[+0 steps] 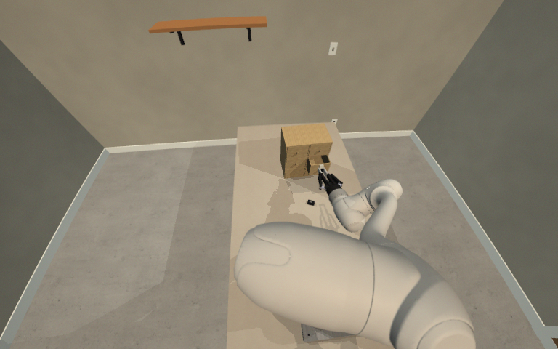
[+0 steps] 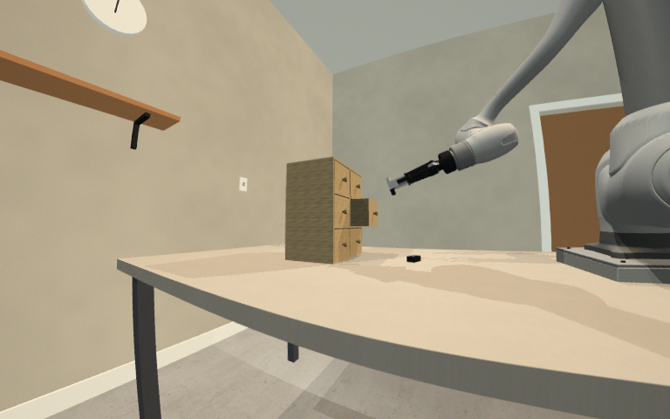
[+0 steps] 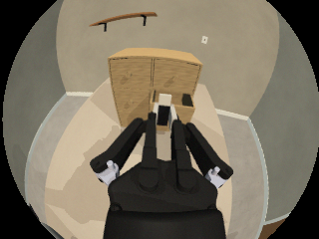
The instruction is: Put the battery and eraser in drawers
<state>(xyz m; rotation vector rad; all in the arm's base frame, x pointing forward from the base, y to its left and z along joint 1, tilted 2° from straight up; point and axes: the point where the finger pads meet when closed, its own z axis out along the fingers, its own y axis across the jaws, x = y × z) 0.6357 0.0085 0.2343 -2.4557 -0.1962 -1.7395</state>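
Observation:
The small wooden chest (image 1: 306,136) (image 2: 310,207) (image 3: 136,80) stands at the far end of the table (image 1: 256,194) (image 2: 432,300). Its middle-row right drawer (image 1: 319,163) (image 2: 365,211) (image 3: 182,102) is pulled partway out; the other drawers look pushed in. My gripper (image 1: 322,172) (image 2: 393,184) (image 3: 163,109) hangs in the air in front of the open drawer and a little above it, fingers pointing at the chest. It is shut on a small white block, the eraser (image 1: 321,166) (image 2: 388,180) (image 3: 163,100). I see no AA battery.
A small black object (image 1: 310,202) (image 2: 413,257) lies on the table between the chest and the arm's base (image 2: 634,259). A wall shelf (image 1: 208,24) hangs far behind the chest.

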